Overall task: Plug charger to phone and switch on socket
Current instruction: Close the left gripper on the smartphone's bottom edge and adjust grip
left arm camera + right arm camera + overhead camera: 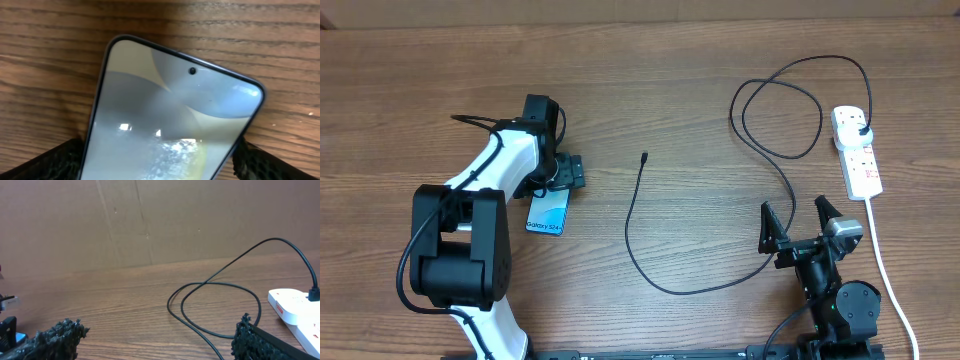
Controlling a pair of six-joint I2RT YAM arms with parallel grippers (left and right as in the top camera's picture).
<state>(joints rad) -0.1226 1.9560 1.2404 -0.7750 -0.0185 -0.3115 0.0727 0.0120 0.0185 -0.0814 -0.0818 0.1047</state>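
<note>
The phone (pixel 548 212), with a light blue screen, lies flat on the wooden table and fills the left wrist view (pixel 175 115). My left gripper (pixel 560 172) sits over its top end, one finger loosely beside each long edge (pixel 157 160). The black charger cable (pixel 630 240) runs from its free connector tip (pixel 645 157) in a wide loop to the black plug (pixel 861 131), seated in the white socket strip (pixel 857 150). My right gripper (pixel 795 218) is open and empty near the front edge. Its view (pixel 157 340) shows the cable loops (pixel 220 285) and the socket (pixel 295 307).
The socket's white cord (pixel 885 260) runs down the right side to the front edge, beside the right arm's base. A brown cardboard wall (pixel 150 220) stands behind the table.
</note>
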